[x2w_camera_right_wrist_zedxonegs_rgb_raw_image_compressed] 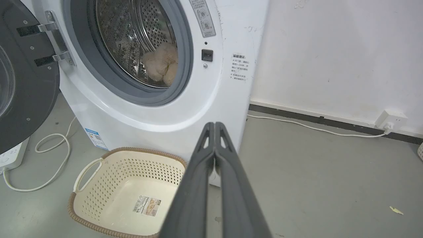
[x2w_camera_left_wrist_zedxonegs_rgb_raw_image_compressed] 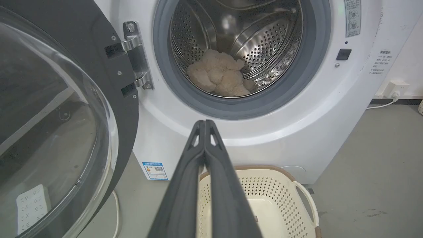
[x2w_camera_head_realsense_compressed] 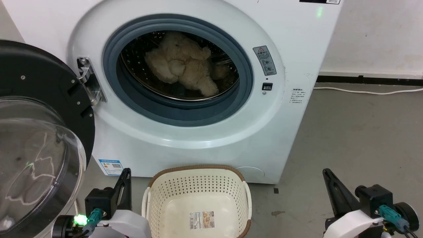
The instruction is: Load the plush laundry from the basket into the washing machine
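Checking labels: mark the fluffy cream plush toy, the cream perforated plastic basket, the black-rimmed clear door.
plush toy (x2w_camera_head_realsense_compressed: 180, 62): head view, furry middle.
basket (x2w_camera_head_realsense_compressed: 198, 185): head view, far wall.
door (x2w_camera_head_realsense_compressed: 36, 155): head view, clear dome.

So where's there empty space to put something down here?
The big bare patch is the grey floor right of the washing machine, up to the wall. The basket is empty too, apart from its label. It's crowded on the left: the open door hangs over the floor there, with a looped white cable nearby.
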Available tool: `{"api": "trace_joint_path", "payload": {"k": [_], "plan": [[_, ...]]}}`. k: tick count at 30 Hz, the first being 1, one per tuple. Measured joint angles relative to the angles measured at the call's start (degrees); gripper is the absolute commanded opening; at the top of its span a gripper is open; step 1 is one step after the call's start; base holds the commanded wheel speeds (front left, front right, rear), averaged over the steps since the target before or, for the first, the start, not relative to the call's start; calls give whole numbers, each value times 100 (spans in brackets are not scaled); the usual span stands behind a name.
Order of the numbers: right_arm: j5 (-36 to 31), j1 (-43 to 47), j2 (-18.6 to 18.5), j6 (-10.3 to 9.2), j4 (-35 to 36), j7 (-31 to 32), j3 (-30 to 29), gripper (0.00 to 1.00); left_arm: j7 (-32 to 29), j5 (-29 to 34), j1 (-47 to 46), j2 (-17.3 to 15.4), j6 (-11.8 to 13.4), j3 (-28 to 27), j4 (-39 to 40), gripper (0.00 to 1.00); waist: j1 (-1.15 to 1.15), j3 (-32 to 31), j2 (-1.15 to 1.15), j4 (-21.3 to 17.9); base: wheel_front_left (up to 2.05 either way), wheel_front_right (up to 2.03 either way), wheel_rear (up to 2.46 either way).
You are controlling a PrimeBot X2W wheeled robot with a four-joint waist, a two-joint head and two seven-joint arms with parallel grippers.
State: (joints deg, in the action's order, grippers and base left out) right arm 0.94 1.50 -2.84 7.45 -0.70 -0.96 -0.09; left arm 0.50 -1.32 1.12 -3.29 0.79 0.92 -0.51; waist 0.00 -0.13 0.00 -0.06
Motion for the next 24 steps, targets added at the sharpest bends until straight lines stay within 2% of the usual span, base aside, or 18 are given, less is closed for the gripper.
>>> {"api": "trace_joint_path", "payload": {"k": [24], "plan": [[-51, -81, 0, 0, 45, 96, 5, 0, -48, 83, -27, 37, -54, -88, 20, 0, 0, 14, 0, 6, 0, 0, 0]]}}
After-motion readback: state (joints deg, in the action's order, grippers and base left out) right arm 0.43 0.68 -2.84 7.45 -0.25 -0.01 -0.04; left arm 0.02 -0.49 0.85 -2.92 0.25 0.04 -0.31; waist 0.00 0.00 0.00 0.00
